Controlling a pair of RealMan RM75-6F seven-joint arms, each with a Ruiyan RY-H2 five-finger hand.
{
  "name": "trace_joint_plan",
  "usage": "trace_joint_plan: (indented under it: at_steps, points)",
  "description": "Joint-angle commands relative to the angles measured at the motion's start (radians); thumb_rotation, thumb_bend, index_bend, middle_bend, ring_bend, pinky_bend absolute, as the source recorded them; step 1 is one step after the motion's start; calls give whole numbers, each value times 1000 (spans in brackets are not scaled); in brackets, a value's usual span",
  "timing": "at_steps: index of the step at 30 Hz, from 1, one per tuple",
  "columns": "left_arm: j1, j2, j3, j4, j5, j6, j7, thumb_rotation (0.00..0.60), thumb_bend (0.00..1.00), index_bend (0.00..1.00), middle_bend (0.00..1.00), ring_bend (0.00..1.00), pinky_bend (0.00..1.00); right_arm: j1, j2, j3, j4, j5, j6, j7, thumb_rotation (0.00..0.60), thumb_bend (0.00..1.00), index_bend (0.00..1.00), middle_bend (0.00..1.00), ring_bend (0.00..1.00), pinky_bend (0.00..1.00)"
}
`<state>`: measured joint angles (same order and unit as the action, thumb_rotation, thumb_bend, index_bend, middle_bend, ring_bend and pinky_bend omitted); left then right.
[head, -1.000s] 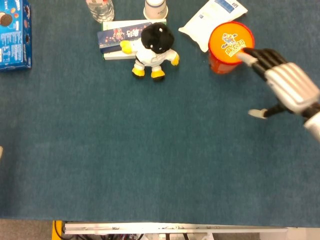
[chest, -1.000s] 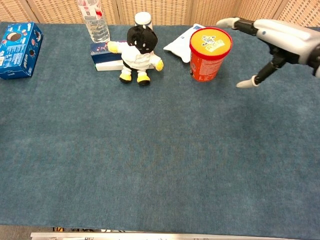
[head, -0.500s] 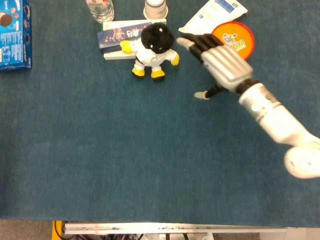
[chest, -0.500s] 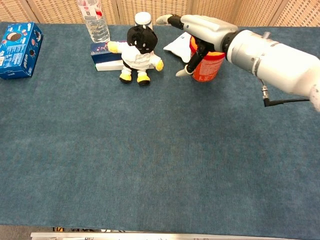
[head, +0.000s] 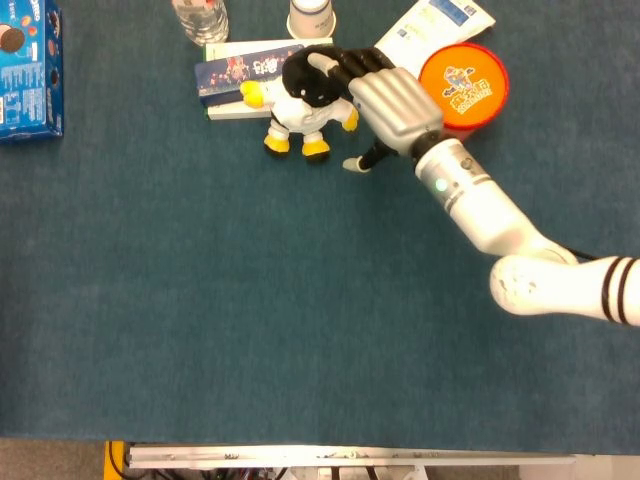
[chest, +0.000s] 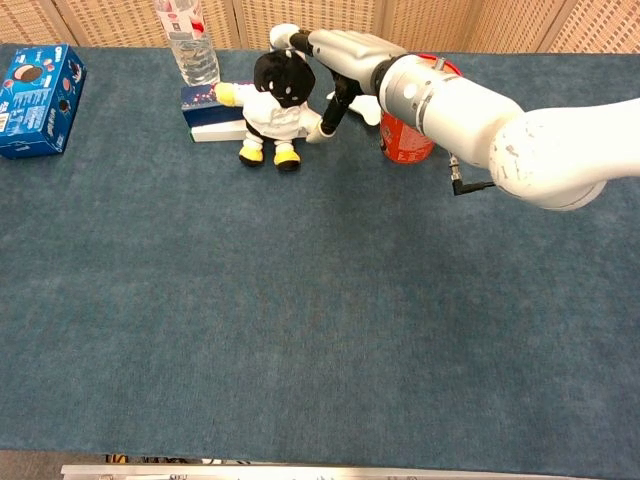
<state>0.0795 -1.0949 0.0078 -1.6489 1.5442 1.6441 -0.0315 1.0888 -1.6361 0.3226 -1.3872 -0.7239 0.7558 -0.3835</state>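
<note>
Far left on carpeted counter (head: 200, 330): glossy blue cardboard box (head: 25, 70), partly cropped. Centre rear: plush doll (head: 300, 100), fuzzy black head. Over doll: ribbed metallic right robot hand (head: 385, 95), fingers spread, holding nothing. Right: cylindrical orange tub (head: 465, 85), partly hidden.

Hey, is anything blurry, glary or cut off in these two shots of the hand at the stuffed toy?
Head view: even light, the right hand and toy sharp, the blue box cut by the frame edge. Chest view: slightly softer, no glare, the bottle cropped at the top.
</note>
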Motion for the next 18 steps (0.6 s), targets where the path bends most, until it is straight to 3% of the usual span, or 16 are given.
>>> trace_joint_plan:
  at_steps: [1,9,18]
  points:
    - [2,-2,-1,4,-5,-2,-3,600,248,58,56,36,20,39,-42,6,69,30,-24,0,600,0,0,0,0,0]
    - [4,-2,-5,10,-19,-10,-4,600,248,58,56,36,20,107,-115,21,213,76,-73,12,600,0,0,0,0,0]
    - [9,-12,-7,22,-30,-13,0,600,248,58,56,36,20,134,-141,-9,273,104,-109,1,600,0,0,0,0,0]
